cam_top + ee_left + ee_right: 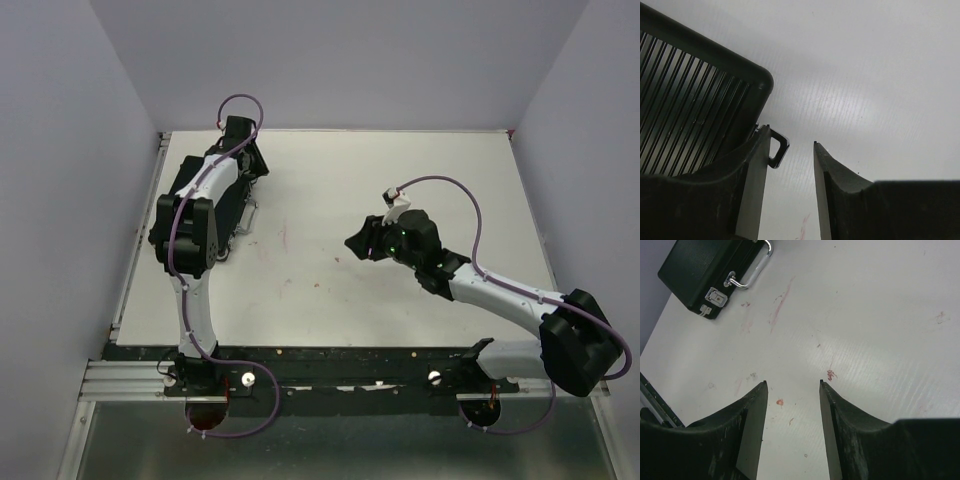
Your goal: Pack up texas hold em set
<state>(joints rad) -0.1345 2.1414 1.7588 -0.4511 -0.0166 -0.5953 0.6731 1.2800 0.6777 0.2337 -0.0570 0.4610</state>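
Note:
The black case (222,205) of the texas hold em set lies shut at the back left of the table, mostly under my left arm. In the right wrist view the case (700,270) shows a silver handle (759,265) and a latch (716,296). My left gripper (252,168) is open and empty. Its left finger (752,185) is right beside the case's ribbed side (685,110) and a small metal loop (779,150). My right gripper (353,243) is open and empty over bare table at mid-right (792,384). Chips, dice, discs and token are out of view.
The white table (400,180) bears faint red smears (780,302). Grey walls close in the left, back and right sides. A metal rail (130,378) with the arm bases runs along the near edge.

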